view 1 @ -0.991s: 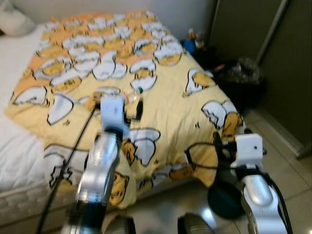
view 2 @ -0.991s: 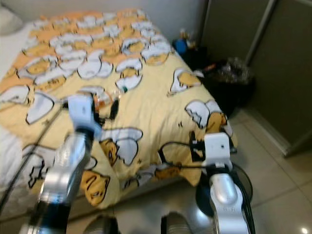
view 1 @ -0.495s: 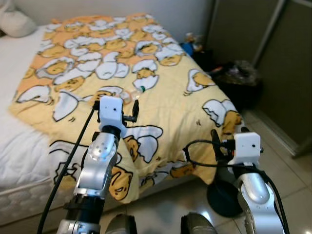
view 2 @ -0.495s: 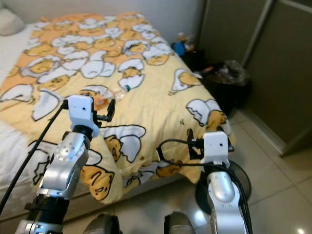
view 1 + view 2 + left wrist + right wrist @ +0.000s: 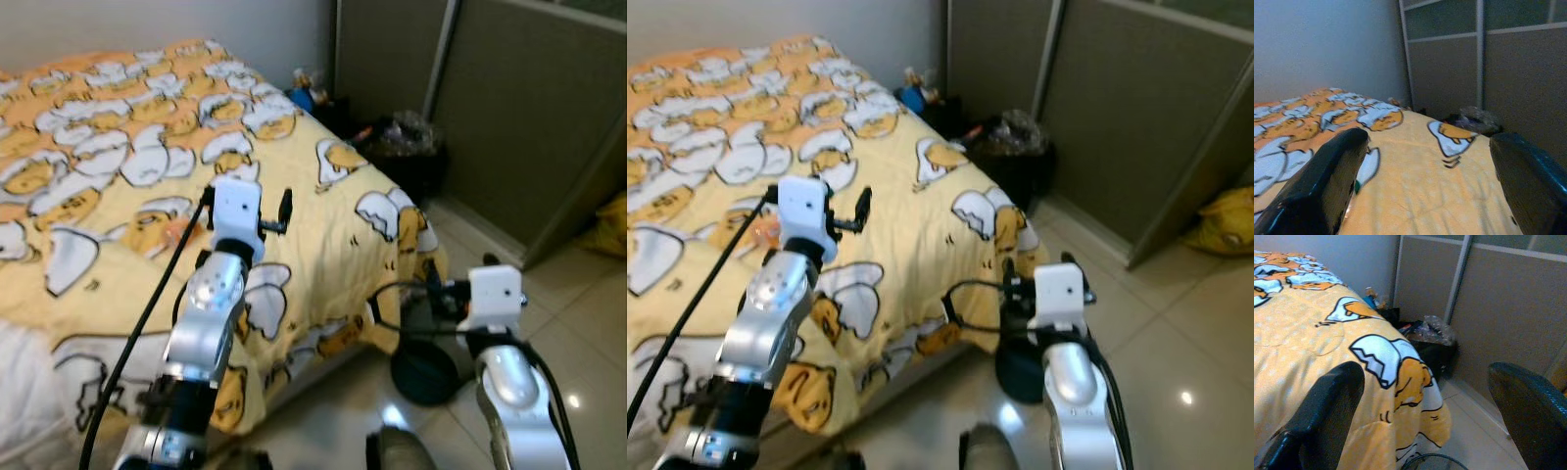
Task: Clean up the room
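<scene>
The left gripper point(image 5: 1425, 186) hangs above the yellow egg-print blanket point(image 5: 323, 225) with its fingers spread wide — nothing between them. The right gripper point(image 5: 1422, 416) is spread too, held off the bed's corner over the tiled floor point(image 5: 578, 333). A full black trash bin point(image 5: 407, 147) stands beside the bed, against the grey sliding doors point(image 5: 529, 98).

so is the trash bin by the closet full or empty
Full: crumpled clear plastic heaps above the rim of the black bin standing between the bed and the closet doors.
</scene>
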Motion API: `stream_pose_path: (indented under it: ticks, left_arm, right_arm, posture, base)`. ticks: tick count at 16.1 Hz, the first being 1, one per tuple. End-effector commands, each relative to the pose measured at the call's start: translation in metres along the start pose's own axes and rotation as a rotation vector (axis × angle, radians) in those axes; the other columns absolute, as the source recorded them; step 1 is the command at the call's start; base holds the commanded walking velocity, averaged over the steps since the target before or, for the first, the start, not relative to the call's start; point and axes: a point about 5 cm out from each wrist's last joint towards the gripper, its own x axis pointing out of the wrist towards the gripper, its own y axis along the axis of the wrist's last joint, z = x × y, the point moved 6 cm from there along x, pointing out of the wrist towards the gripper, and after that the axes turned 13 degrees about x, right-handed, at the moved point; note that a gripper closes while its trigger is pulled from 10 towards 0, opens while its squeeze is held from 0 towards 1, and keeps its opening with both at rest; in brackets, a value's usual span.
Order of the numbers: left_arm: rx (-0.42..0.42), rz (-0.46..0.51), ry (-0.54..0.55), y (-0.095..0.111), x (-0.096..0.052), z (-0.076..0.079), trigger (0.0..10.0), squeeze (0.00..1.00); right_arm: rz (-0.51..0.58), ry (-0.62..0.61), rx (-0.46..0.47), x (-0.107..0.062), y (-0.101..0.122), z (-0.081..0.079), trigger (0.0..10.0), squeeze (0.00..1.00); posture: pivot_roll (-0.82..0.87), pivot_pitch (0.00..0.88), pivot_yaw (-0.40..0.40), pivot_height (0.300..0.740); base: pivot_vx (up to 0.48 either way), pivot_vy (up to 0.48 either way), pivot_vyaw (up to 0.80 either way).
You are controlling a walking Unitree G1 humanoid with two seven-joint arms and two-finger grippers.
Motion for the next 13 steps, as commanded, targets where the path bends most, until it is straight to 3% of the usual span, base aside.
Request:
stream_pose_path:
  ticks: [1, 3, 6, 10, 12, 13]
  left_arm:
    - [-0.017, -0.007, 0.028, 0.002, 0.004, -0.006, 10.0, 0.0]
    - [-0.006, -0.013, 0.045, 0.001, 0.006, -0.009, 10.0, 0.0]
    - [0.094, -0.041, 0.069, -0.001, 0.014, -0.016, 10.0, 0.0]
    - [0.076, -0.025, 0.059, 0.008, 0.024, -0.017, 10.0, 0.0]
    - [0.109, -0.025, -0.025, 0.012, 0.036, 0.0, 10.0, 0.0]
    - [0.186, -0.027, -0.037, 0.014, 0.043, 0.002, 10.0, 0.0]
  right_arm:
    - [0.035, 0.007, 0.008, 0.004, 0.008, -0.003, 10.0, 0.0]
    - [0.035, 0.006, 0.008, 0.004, 0.007, -0.002, 10.0, 0.0]
    - [0.032, 0.008, 0.01, 0.005, 0.005, -0.003, 10.0, 0.0]
    - [0.029, 0.012, 0.012, 0.004, 0.003, -0.003, 10.0, 0.0]
    - [0.024, 0.004, 0.017, 0.001, 0.001, -0.003, 10.0, 0.0]
    - [0.019, -0.001, 0.019, -0.001, 0.0, -0.003, 10.0, 0.0]
  posture:
    - [-0.24, 0.0, 0.066, 0.697]
    - [-0.24, 0.0, 0.068, 0.697]
    - [-0.25, 0.0, 0.069, 0.697]
    - [-0.25, 0.0, 0.072, 0.697]
    - [-0.26, 0.0, 0.075, 0.697]
    - [-0.27, 0.0, 0.078, 0.697]
  base:
    - [0.45, 0.0, 0.0]
    - [0.45, 0.0, 0.0]
    - [0.447, 0.0, 0.0]
    - [0.448, 0.0, 0.0]
    - [0.45, 0.0, 0.0]
    - [0.0, 0.0, 0.0]
